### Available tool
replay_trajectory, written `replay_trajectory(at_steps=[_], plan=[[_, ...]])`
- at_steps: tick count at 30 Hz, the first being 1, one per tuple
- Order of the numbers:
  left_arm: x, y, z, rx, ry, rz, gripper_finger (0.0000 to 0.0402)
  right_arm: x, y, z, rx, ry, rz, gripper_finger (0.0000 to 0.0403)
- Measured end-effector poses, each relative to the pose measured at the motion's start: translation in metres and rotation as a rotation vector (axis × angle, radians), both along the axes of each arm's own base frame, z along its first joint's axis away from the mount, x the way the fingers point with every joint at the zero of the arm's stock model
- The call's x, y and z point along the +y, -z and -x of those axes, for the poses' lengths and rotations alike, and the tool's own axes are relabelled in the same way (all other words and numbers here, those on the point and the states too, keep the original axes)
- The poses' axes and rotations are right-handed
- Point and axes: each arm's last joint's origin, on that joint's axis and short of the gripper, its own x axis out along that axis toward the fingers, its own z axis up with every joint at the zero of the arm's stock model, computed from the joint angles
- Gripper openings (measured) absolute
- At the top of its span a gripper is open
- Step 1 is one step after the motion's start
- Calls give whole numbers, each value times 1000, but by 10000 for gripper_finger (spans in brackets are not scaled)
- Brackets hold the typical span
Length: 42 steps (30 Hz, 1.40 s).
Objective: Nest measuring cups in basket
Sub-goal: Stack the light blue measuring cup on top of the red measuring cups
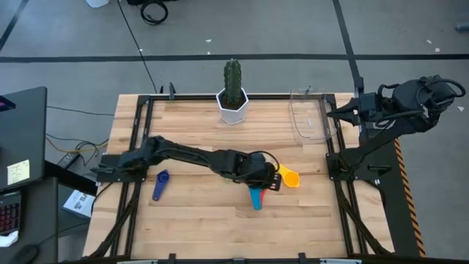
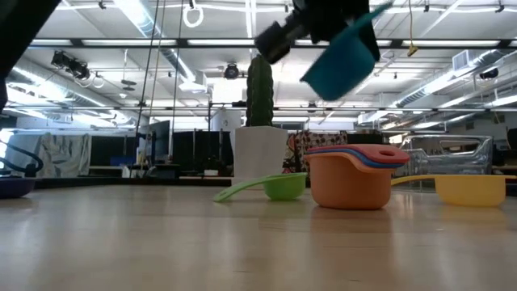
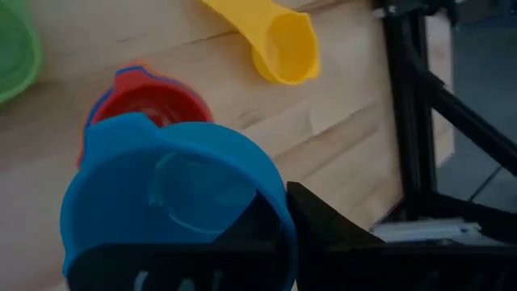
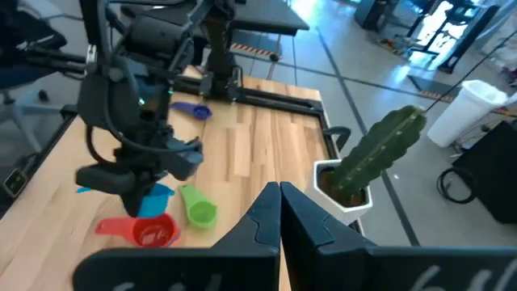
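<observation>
My left gripper (image 1: 262,176) reaches to the table's middle, shut on a light blue measuring cup (image 3: 161,202) above a stack of cups, red (image 3: 149,101) over blue over orange (image 2: 347,182). A yellow cup (image 3: 279,40) lies to the right of the stack, a green one (image 2: 275,187) behind it, and a purple one (image 1: 160,183) toward the left. The clear basket (image 1: 311,121) stands at the far right, nothing in it. My right gripper (image 4: 280,210) hangs shut, high beside the basket. My left gripper holds the light blue cup by its wall at the rim (image 3: 279,210). One finger (image 3: 323,230) lies outside the wall; the other seems to be inside the bowl. The fingers slant down from the table's left. The cup hangs tilted, clear of the stack (image 2: 343,56).
A white pot with a green cactus (image 1: 233,92) stands at the far edge, left of the basket. A black frame (image 1: 333,158) runs around the wooden table top. Bare wood lies along the near edge.
</observation>
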Motion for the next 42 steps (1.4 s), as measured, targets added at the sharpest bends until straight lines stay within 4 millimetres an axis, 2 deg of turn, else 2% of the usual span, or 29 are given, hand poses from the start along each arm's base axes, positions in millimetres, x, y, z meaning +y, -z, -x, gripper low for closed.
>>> replay_trajectory(at_steps=[5, 10, 32, 42], plan=[[4, 24, -16, 10, 1, 28, 12, 0, 1, 1, 15, -6, 5, 5], [7, 43, -20, 71, 8, 47, 12, 0, 1, 1, 16, -7, 6, 5], [18, 60, -13, 183, -40, 51, 12, 0, 2, 1, 29, -19, 35, 5], [16, 64, -6, 275, -90, 147, 15, 0, 3, 2, 32, -19, 37, 5]])
